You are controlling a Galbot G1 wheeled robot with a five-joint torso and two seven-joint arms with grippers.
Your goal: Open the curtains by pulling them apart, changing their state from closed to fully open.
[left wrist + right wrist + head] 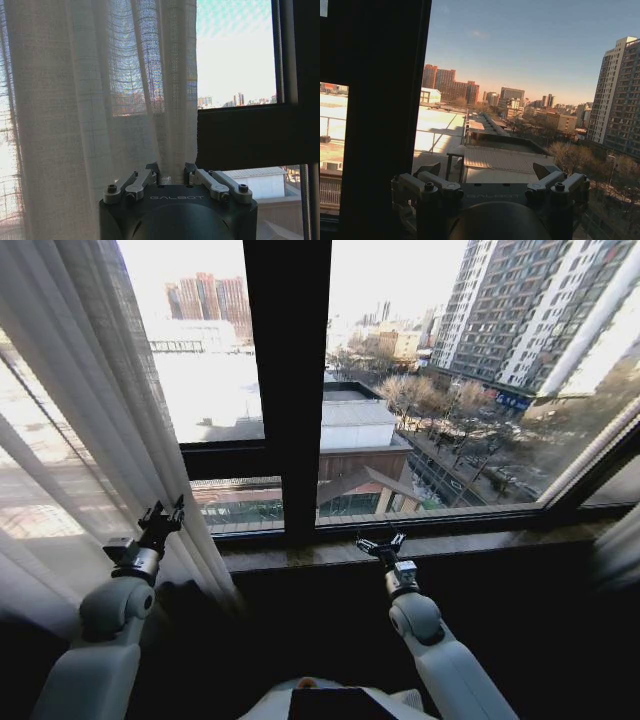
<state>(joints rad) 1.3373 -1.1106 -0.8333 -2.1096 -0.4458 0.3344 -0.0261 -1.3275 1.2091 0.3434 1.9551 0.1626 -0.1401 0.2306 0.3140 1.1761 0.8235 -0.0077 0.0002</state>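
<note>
On the robot's left side hang the curtains (95, 430), thin white cloth with many long folds. They are bunched up against the left part of the window, and light shines through them. A bit more white cloth (622, 540) shows at the far right edge of the head view.

Down low, the left gripper (170, 515) is right at the inner edge of the curtains. In the left wrist view, the left gripper (171, 173) has its two fingers pulled in close, and a fold of the white cloth (100, 100) goes down between them. So it is closing on the curtain edge.

The right gripper (380, 543) is out in front of the glass, just above the window sill (480, 538). It is well apart from the curtains. In the right wrist view, the right gripper (490, 172) has its fingers spread wide and holds nothing.

Between the two grippers stands a thick dark window frame bar (288, 380). It goes straight up the middle of the window. A dark cross bar (225, 458) runs sideways from it.

Most of the glass is bare. Outside are tall buildings (530, 310), flat roofs (358, 415), and trees (440, 400) far below.
</note>
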